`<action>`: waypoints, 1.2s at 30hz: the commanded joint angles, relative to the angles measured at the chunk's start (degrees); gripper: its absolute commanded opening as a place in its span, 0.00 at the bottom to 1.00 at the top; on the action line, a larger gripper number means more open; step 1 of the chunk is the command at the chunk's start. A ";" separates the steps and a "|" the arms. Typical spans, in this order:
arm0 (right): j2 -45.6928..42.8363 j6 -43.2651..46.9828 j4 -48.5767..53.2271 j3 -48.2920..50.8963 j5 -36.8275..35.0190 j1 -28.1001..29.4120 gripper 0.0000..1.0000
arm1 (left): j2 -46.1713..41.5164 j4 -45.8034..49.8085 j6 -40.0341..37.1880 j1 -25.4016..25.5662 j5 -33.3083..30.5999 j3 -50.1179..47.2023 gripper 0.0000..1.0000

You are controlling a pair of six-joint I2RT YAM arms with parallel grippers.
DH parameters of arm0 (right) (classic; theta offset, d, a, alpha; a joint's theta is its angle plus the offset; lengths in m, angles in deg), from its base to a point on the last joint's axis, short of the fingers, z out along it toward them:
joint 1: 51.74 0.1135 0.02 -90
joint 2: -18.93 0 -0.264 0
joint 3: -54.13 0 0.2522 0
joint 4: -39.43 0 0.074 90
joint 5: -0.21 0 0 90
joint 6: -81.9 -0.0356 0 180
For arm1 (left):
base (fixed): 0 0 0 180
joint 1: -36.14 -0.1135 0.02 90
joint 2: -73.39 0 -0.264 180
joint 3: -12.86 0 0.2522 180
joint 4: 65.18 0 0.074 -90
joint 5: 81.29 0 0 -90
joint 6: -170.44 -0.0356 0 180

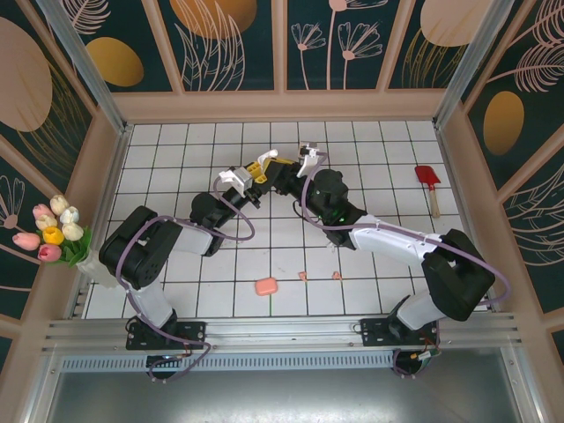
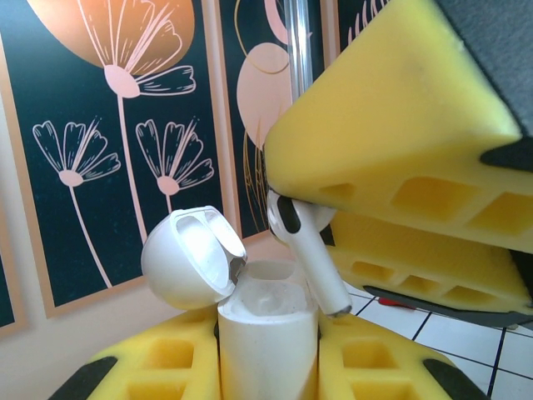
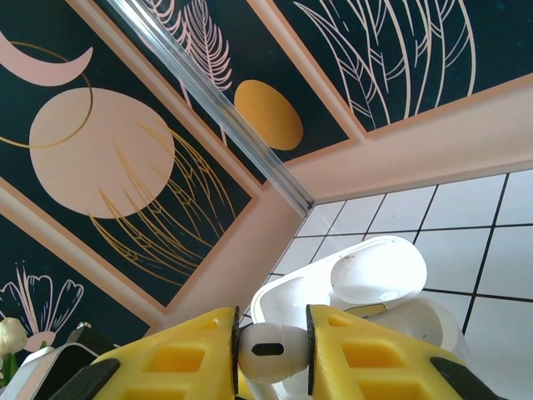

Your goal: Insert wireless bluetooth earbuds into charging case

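Left wrist view: our left gripper (image 2: 266,371) clamps the white plastic charging case (image 2: 266,329) upright at bottom centre, lid (image 2: 187,258) open, so our right gripper (image 3: 271,350), pinching a white stemmed earbud (image 2: 312,250), can drop it in.

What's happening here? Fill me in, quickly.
The left gripper holds a white case upright with its lid open. The right gripper pinches a white earbud over it, stem down by the rim, not yet seated. A pink case and two pink earbuds lie on the table.
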 commanded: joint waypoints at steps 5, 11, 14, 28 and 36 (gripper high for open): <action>-0.02 -0.10 -3.17 -1.12 -2.21 0.28 0.25 | 0.12 -7.91 1.12 0.26 -0.14 0.59 0.00; 0.67 -0.18 -3.67 -1.66 -2.49 0.13 0.25 | 0.13 -7.74 1.09 0.30 -0.15 0.68 0.00; 1.08 -0.37 -3.82 -1.99 -2.23 0.10 0.25 | 0.29 -7.58 1.12 0.29 -0.05 0.58 0.00; 2.52 -0.46 -4.04 -3.20 -2.11 -0.27 0.25 | 0.33 -7.68 1.57 0.30 0.03 0.68 0.00; 3.53 -0.28 -4.75 -2.52 -3.33 -0.25 0.25 | 0.02 -7.96 2.05 0.30 0.30 0.60 0.00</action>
